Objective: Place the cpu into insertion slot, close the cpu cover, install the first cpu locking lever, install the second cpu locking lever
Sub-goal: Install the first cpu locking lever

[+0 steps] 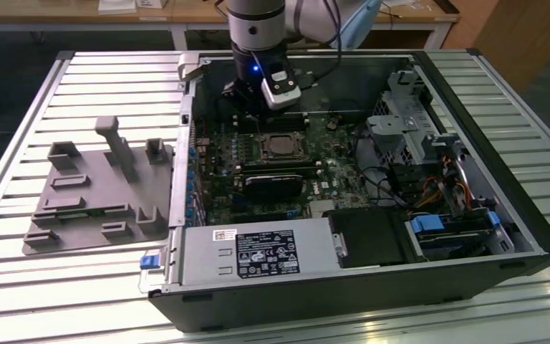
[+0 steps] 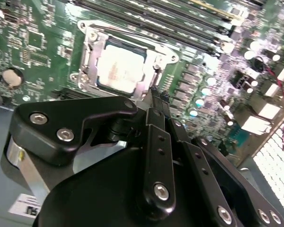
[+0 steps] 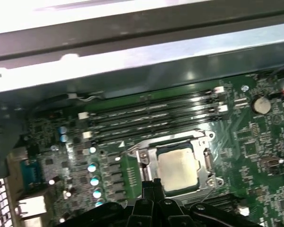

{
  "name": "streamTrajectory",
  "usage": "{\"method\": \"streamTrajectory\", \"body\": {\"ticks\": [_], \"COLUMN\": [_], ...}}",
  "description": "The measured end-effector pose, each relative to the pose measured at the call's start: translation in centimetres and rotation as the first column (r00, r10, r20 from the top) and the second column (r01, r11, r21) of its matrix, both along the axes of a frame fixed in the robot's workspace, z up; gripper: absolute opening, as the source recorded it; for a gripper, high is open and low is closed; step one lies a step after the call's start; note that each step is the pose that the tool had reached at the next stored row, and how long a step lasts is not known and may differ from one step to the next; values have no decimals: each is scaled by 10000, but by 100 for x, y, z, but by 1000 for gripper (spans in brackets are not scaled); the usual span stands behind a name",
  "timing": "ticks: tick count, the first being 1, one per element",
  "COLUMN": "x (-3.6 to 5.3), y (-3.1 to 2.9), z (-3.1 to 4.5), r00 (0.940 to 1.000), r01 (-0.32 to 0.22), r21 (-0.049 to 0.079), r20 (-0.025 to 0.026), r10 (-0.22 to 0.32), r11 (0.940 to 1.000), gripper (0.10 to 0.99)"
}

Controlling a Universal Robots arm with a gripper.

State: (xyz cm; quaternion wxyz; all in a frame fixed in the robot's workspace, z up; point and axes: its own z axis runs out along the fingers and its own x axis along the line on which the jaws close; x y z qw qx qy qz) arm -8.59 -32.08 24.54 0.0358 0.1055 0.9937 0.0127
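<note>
The cpu (image 2: pixel 119 71) lies flat in the insertion slot (image 2: pixel 128 47), on the half of the motherboard (image 1: pixel 337 168) nearest its edge with the memory slots (image 3: pixel 151 116). The cpu cover (image 2: pixel 90 52) looks folded down around it, with the pale top showing through the window. In both wrist views the gripper (image 2: pixel 156 97) hangs just beside one side of the socket, its fingers pressed together and pinching nothing. Seating and covering therefore appear done, and the work in hand is most likely a locking lever. A thin wire lever (image 3: pixel 165 139) runs along the socket side facing the memory slots (whether it is already hooked under its catch cannot be told from here). Doing this well probably means using the closed fingertips as one blunt pusher. They should meet the wire near its free end, where leverage is best, and press it down and sideways in one smooth arc until it slips beneath the retaining tab. The tips should keep off the green board and the small components crowded around the socket. The cover should lie flat before any force goes on, since a frame that rides up would make the lever fight back.
</note>
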Motion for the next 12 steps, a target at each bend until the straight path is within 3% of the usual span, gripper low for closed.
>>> {"method": "streamTrajectory", "body": {"ticks": [9,12], "x": [-180,-221], "y": [0,0], "z": [0,0], "r00": [10000,10000], "r01": [-1,-1], "r21": [17,123], "r20": [-1,-1], "r10": [1,1], "r11": [10000,9999], "gripper": [102,102]}}
